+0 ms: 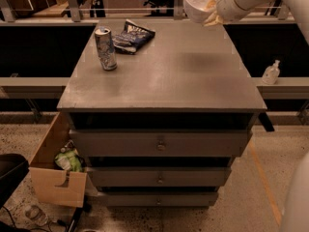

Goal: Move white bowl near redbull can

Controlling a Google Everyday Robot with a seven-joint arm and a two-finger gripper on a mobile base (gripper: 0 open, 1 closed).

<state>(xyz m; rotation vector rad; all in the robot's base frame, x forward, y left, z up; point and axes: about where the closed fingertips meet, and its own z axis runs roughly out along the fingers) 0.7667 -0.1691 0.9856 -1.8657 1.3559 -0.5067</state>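
The white bowl (197,2) is lifted off the cabinet top, tilted on its side, above the far right corner. My gripper (211,11) is shut on its rim from the right, with yellowish fingertips (211,19) showing against the bowl. The dented silver-and-blue redbull can (105,48) stands upright on the grey cabinet top (183,76) at the far left, well apart from the bowl.
A dark blue-and-white snack bag (133,35) lies just behind and right of the can. The cabinet has drawers (159,144) below. An open cardboard box (53,175) sits on the floor at the left. A sanitizer bottle (271,73) stands on the right ledge.
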